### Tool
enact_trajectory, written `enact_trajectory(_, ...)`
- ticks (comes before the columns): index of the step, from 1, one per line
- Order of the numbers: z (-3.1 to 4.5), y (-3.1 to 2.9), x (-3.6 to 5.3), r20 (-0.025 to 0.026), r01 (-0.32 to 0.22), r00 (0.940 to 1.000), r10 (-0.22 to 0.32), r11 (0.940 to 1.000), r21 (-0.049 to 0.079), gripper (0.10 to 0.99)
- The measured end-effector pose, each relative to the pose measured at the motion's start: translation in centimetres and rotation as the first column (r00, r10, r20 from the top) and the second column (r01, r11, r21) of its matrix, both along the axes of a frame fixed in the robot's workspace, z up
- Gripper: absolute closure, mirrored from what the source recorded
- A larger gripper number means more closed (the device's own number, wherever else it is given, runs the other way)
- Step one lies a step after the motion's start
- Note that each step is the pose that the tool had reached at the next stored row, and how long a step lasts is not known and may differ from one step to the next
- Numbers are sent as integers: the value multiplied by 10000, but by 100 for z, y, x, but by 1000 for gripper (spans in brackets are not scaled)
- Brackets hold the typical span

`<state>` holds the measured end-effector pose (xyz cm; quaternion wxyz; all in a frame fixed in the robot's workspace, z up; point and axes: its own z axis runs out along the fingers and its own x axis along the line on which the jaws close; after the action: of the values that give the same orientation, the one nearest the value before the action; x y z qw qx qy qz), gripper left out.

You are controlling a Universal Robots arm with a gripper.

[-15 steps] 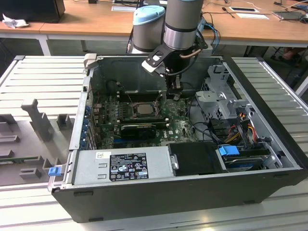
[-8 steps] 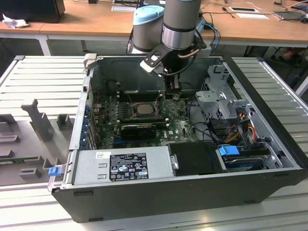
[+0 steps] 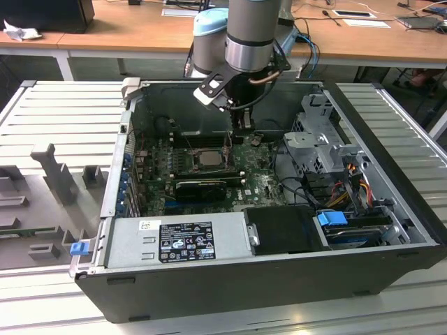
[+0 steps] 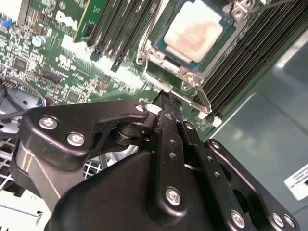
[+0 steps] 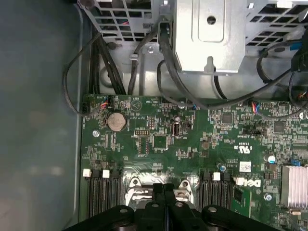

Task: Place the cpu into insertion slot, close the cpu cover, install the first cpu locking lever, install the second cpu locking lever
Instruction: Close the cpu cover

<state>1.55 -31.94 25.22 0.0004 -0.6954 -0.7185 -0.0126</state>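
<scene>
The cpu (image 3: pixel 207 159) (image 4: pixel 192 31), pale silver-beige, lies flat in the insertion slot (image 3: pixel 190 156) of the green motherboard; the contact field is hidden under it. The cpu cover (image 4: pixel 159 55), a metal frame, stands open at the socket edge nearest my fingers. A thin locking lever (image 4: pixel 202 98) follows the adjoining edge. My gripper (image 4: pixel 166 96) (image 5: pixel 164 179) (image 3: pixel 242 129) is shut with its black fingers pressed together. Its tip is right at the open cover, beside the socket, and whether it touches is unclear.
Long black memory slots (image 4: pixel 245 57) flank the socket on both sides. A black card (image 3: pixel 201 187) lies in front of it. The drive cage (image 3: pixel 318 143) (image 5: pixel 207 33) and loose cables (image 5: pixel 166 72) stand close by, and the case walls surround everything. A power supply (image 3: pixel 174 241) fills the front.
</scene>
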Motion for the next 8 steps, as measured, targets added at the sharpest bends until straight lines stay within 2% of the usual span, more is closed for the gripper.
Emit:
enact_trajectory(5,0,0,-146,0,-1,10000,1,10000,0,980)
enact_trajectory(8,-7,1,-203,3,0,10000,0,10000,4,980)
